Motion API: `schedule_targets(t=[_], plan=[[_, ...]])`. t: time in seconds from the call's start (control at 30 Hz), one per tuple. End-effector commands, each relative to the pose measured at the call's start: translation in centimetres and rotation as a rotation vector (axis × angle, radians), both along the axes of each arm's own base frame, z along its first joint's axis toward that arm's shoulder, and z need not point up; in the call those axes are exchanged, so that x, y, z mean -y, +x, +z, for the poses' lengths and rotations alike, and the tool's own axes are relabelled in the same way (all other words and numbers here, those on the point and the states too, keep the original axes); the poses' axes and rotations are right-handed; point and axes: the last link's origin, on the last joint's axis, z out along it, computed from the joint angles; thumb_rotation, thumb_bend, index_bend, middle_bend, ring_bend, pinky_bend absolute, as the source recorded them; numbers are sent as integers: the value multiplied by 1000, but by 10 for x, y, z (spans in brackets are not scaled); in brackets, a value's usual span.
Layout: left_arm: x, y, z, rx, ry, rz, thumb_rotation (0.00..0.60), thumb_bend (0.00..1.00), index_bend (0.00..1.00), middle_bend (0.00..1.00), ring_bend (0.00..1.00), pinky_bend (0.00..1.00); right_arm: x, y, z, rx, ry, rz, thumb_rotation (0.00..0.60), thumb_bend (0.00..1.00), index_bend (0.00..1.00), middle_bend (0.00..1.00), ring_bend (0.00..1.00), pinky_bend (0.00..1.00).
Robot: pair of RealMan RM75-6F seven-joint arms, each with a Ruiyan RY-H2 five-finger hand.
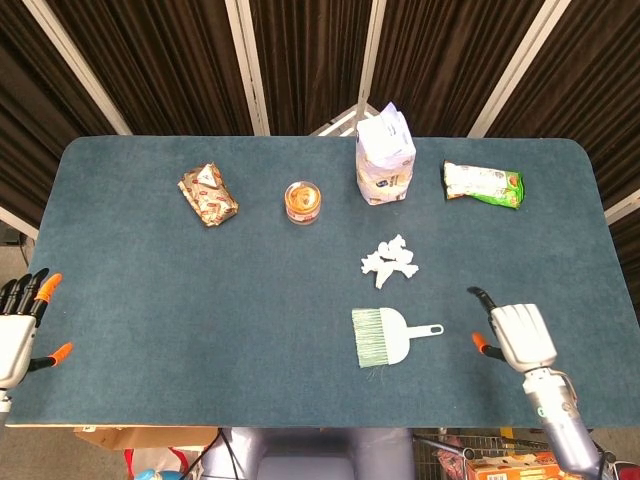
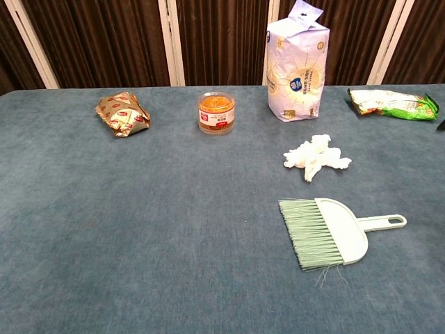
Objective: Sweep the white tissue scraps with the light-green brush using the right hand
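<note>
Both robot hands open, right robot hand point(image 1: 520, 335) near brush point(image 1: 385, 336).

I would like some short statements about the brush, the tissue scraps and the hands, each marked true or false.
1. The right hand holds the brush. False: it rests beside the handle, apart from it.
2. The tissue scraps lie between the brush and the white bag. True.
3. The brush bristles point toward the right hand. False: the handle points toward it.
4. The left hand holds nothing. True.
5. The jar stands on the tissue scraps. False: it stands apart, on the table.
</note>
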Motion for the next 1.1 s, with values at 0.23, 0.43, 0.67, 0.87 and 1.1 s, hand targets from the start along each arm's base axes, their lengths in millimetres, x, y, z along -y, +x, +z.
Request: schedule_targets(t=[0.23,0.43,0.67,0.87,1.1], plan=[[0,0,0,3,3,-1,600,0,0,0,0,20,16,23,-43,-47,108,14,600,296,389,971,1000,939],[-1,-1,1,6,0,0,600,0,0,0,0,20,17,31,-70,-70,156,7,600,296,419,979,1000,947],[-1,0,1,10,-3,-4,600,0,0,0,0,20,18,37,-91,-72,183,-5,600,296,419,979,1000,947],[0,0,1,12,-5,-8,600,0,0,0,0,20,23,36,-98,-74,174,-28,600,297,419,979,1000,947],[0,0,0,13,-10,-6,600,0,0,0,0,20,27,29,-99,-81,167,-64,600,296,433,979,1000,947]])
